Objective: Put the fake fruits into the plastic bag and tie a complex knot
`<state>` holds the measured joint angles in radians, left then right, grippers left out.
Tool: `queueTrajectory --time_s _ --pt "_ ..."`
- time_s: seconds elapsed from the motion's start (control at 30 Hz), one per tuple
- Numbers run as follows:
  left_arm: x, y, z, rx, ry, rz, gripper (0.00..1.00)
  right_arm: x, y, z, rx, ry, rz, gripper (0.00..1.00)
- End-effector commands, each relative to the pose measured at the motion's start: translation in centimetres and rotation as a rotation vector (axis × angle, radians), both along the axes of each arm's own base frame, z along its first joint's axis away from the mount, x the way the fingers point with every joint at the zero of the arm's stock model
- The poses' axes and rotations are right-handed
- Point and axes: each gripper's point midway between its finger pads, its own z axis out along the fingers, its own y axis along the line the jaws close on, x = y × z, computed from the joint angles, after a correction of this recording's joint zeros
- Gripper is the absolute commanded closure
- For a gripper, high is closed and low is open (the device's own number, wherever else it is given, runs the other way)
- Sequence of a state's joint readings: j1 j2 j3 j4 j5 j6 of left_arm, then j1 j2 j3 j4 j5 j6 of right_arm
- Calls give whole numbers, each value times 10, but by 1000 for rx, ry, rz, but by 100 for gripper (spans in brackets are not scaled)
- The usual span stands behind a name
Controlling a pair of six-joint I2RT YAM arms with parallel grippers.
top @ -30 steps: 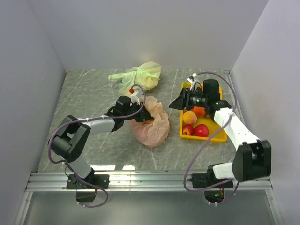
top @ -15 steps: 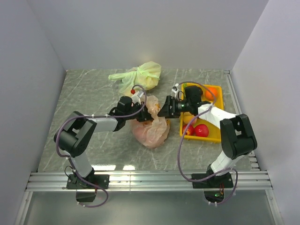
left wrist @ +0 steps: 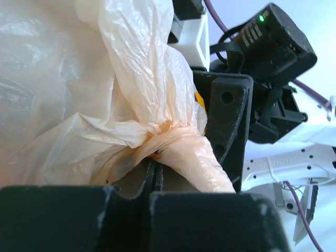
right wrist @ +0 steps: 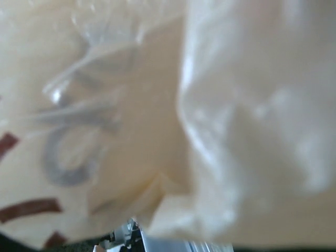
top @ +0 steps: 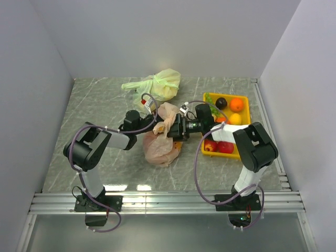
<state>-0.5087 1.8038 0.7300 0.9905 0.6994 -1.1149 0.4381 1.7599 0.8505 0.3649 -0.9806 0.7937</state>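
The peach-orange plastic bag (top: pixel 161 143) lies crumpled mid-table. My left gripper (top: pixel 156 127) is at its left upper edge, shut on a twisted strip of the bag (left wrist: pixel 173 152); its jaws (left wrist: pixel 153 164) meet around the plastic. My right gripper (top: pixel 177 128) reaches from the right to the outside of the bag's twisted neck. Bag plastic (right wrist: pixel 157 115) fills the right wrist view and hides its fingers. Fake fruits sit in the yellow tray (top: pixel 245 151): an orange (top: pixel 237 104), a dark piece (top: pixel 221 102), a lemon (top: pixel 234 119) and two red apples (top: pixel 226 147). Something orange shows through the bag (top: pixel 176 148).
A pale yellow-green knotted bag (top: pixel 160 84) lies at the back, just behind the peach bag. The right arm's forearm (top: pixel 220 131) crosses over the tray's left part. Grey walls close in the table on the left, back and right.
My right gripper has swung left from above the tray to the outside of the bag's twisted neck. My left gripper has kept hold of the bag and shifted slightly; the bag has slid a little left.
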Motion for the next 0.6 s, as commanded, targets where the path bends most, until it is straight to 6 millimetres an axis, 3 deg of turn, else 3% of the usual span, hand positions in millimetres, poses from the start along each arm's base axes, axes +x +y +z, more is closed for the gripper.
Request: queueTrajectory --time_s 0.0,0.07,0.1,0.17,0.37,0.43,0.53,0.57 --pt "-28 -3 39 -97 -110 -116 100 7 1 20 -5 -118 25 21" --pt "-30 0 35 -89 -114 -113 100 3 -5 33 -30 -183 50 21" --pt "-30 0 34 -86 -114 -113 100 -6 -15 24 -87 -178 80 21" --pt "-31 0 32 -80 -113 -114 100 -13 -26 31 -116 -192 106 21" --pt "-28 0 23 -56 -102 -111 100 0 -53 74 -139 -309 129 24" --pt "-28 0 21 -53 -97 -108 100 13 -62 79 -163 -332 90 29" --pt "-27 0 21 -55 -101 -107 100 34 -66 83 -184 -360 25 47" --pt "-28 0 21 -53 -99 -110 100 44 -67 84 -205 -371 -14 58"
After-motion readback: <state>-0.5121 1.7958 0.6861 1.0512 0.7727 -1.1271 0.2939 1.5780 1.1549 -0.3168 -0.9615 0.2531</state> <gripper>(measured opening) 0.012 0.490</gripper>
